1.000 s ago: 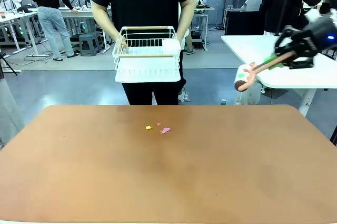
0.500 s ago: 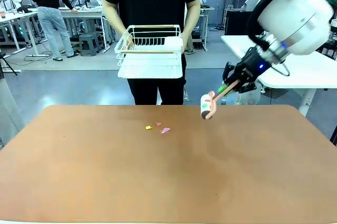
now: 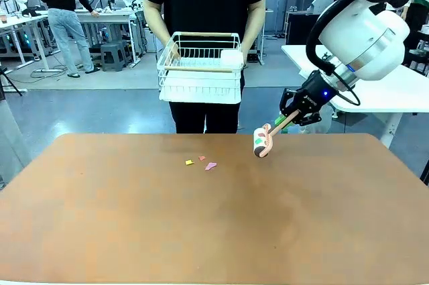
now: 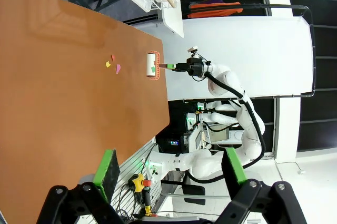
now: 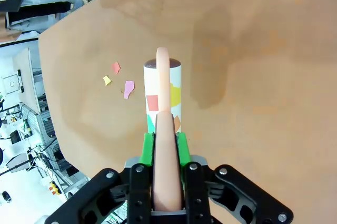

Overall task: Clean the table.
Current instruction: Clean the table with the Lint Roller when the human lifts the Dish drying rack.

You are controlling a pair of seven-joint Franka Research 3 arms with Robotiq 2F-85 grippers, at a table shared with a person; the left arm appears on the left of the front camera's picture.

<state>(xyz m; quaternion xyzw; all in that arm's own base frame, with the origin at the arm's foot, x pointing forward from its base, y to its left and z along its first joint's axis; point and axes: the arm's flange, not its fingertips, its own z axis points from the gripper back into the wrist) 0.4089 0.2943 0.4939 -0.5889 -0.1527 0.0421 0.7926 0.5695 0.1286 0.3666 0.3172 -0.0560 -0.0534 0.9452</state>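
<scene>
The reddish-brown table (image 3: 201,231) carries three small paper scraps: a yellow one (image 3: 190,162), a pink one (image 3: 210,165) and a smaller orange-pink one (image 3: 201,158), all near its far middle. My right gripper (image 3: 293,116) is shut on the pink handle of a lint roller (image 3: 262,143), whose white drum with coloured bits stuck on it hangs just above the table's far edge, right of the scraps. In the right wrist view the roller (image 5: 163,95) points ahead of the gripper (image 5: 165,145), scraps (image 5: 129,88) to its left. My left gripper (image 4: 171,167) is open, high over the table (image 4: 52,103).
A person in black stands at the far side holding a white wire rack (image 3: 201,67) above the floor, beyond the table edge. A white-topped table (image 3: 375,84) stands at the right behind my right arm. Other people work farther off at the left.
My right arm swung in from the far right and lowered the lint roller to the table's far edge. The person shifted a little to the right with the rack.
</scene>
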